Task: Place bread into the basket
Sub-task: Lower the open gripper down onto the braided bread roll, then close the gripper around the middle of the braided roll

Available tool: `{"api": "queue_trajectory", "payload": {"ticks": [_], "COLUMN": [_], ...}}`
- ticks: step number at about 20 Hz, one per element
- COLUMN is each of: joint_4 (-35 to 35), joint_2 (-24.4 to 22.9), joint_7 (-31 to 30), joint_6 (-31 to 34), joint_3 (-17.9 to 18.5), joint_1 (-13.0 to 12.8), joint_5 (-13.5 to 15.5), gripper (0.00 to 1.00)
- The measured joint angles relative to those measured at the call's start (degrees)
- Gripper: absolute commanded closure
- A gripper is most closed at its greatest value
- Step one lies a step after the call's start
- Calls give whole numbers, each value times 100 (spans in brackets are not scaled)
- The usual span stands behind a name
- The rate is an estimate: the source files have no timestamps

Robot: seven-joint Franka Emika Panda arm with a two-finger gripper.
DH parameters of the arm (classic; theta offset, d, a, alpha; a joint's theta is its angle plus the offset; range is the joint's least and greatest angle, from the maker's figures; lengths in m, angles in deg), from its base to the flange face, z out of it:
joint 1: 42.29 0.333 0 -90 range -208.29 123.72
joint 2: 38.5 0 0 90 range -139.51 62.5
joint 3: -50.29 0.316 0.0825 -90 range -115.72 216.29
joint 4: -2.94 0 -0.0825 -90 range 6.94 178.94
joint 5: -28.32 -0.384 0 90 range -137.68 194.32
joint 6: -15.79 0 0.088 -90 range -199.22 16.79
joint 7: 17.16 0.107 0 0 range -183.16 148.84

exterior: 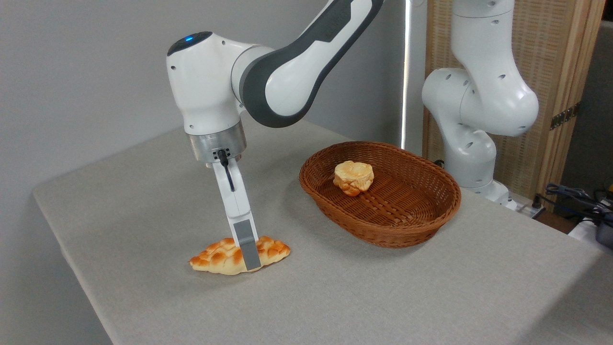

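The bread (218, 256), a braided golden-orange loaf with pointed ends, lies flat on the grey table well in from its left edge. My gripper (249, 256) reaches straight down onto the loaf's right half. Its near finger (248, 242) stands against the loaf's front side with its tip at table level. The far finger is hidden behind the near one and the loaf, so the width of the gap does not show. The oval reddish-brown wicker basket (407, 225) sits to the right, well apart from the loaf.
A small round golden bun (353, 177) rests inside the basket toward its back left. The arm's white base (471, 158) stands behind the basket at the table's far right edge. Cables (574, 194) lie off the table at right.
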Motion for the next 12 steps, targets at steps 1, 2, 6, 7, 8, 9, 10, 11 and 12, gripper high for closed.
{"api": "queue_trajectory", "payload": {"ticks": [1,2,6,7,8,9,10,11,12], "joint_4": [0,2,3,3,3,4,4,5,8], "joint_2": [9,17,56,60,62,66,73,81,88], "joint_7": [0,0,0,0,0,1,4,4,4], "joint_6": [0,0,0,0,0,0,0,0,0], "joint_3": [-16,-38,-59,-60,-61,-68,-90,-123,-154], "joint_1": [0,0,0,0,0,0,-1,-1,-2], "joint_5": [0,0,0,0,0,0,0,0,0], "gripper": [0,2,40,57,73,89,95,96,99]}}
